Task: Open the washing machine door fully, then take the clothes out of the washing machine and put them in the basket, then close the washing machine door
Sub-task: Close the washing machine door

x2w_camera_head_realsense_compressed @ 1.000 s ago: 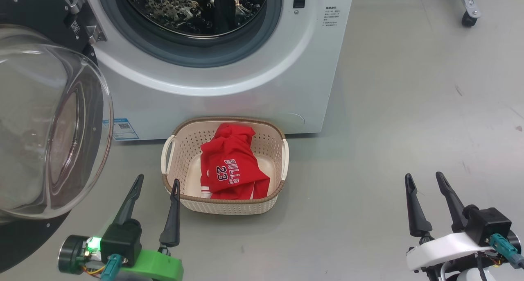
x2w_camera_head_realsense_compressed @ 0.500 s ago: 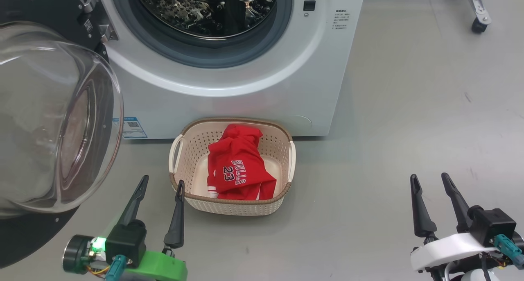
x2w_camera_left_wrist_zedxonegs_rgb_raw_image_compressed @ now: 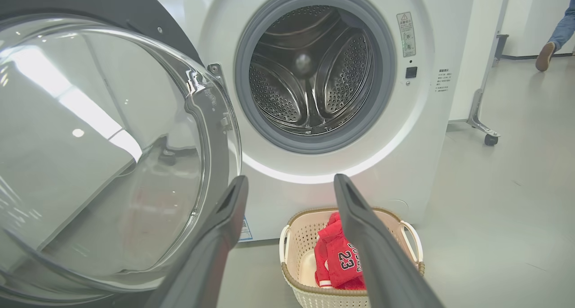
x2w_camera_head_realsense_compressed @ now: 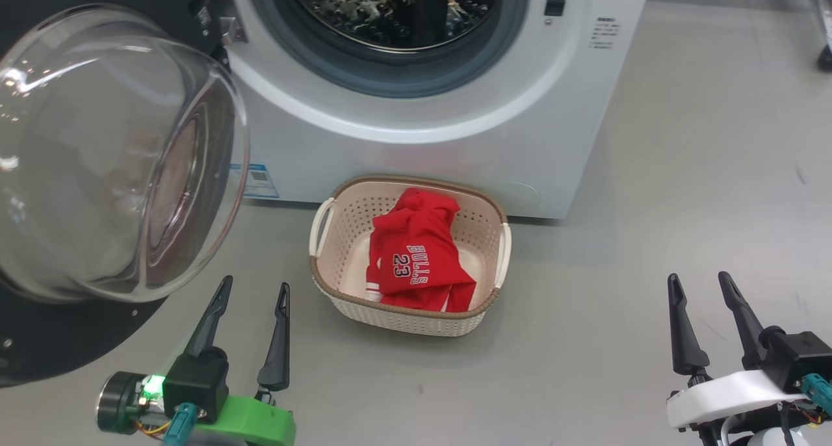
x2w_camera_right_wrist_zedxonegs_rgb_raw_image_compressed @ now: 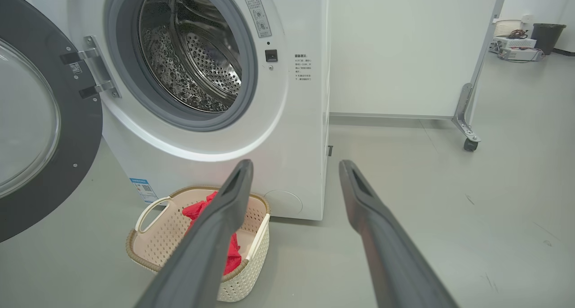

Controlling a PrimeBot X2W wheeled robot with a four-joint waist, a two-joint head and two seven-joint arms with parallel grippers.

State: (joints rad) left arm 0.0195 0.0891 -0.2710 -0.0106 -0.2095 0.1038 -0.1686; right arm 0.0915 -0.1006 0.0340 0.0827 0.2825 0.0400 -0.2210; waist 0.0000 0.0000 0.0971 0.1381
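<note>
Jaws of the left gripper (x2w_camera_head_realsense_compressed: 255, 283) stand wide apart and hold nothing, low at the near left, just below the bulging glass of the washing machine door (x2w_camera_head_realsense_compressed: 110, 153). Jaws of the right gripper (x2w_camera_head_realsense_compressed: 698, 277) are likewise spread and empty, at the near right over the floor (x2w_camera_head_realsense_compressed: 650, 205), well apart from everything else. The door hangs swung open on the left of the washing machine (x2w_camera_head_realsense_compressed: 455, 153), whose steel drum (x2w_camera_left_wrist_zedxonegs_rgb_raw_image_compressed: 310, 70) shows bare metal through its mouth. The red jersey (x2w_camera_head_realsense_compressed: 416, 264) lies crumpled inside the basket (x2w_camera_head_realsense_compressed: 403, 319), "BULLS 23" facing up. The basket sits on the floor just in front of the machine, nearer the left gripper.
</note>
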